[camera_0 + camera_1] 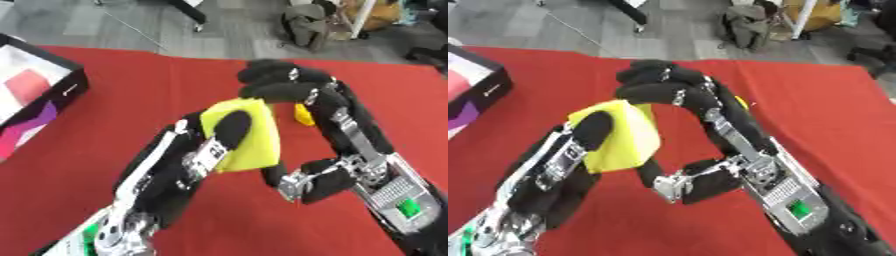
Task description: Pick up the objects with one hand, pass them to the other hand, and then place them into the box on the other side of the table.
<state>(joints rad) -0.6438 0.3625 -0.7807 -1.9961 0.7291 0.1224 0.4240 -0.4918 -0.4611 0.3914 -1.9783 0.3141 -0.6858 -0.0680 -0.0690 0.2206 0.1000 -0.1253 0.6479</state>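
Note:
A flat yellow square piece [259, 134] is held up over the red table between both hands. My left hand [175, 170] comes from the lower left, and one of its fingers [231, 128] is curled across the piece's face. From the right, my right hand [359, 145] arches around it: the curled fingers [278, 84] sit on its top edge and the thumb [320, 182] is at its lower right corner. A small yellow thing [304, 115] lies on the cloth behind the right hand. The black box [54, 98] with a white inside stands at the left edge.
A red cloth [140, 100] covers the table. The box holds a pink-red item [26, 85]. Beyond the far edge are grey floor, a bag [750, 25] and furniture legs.

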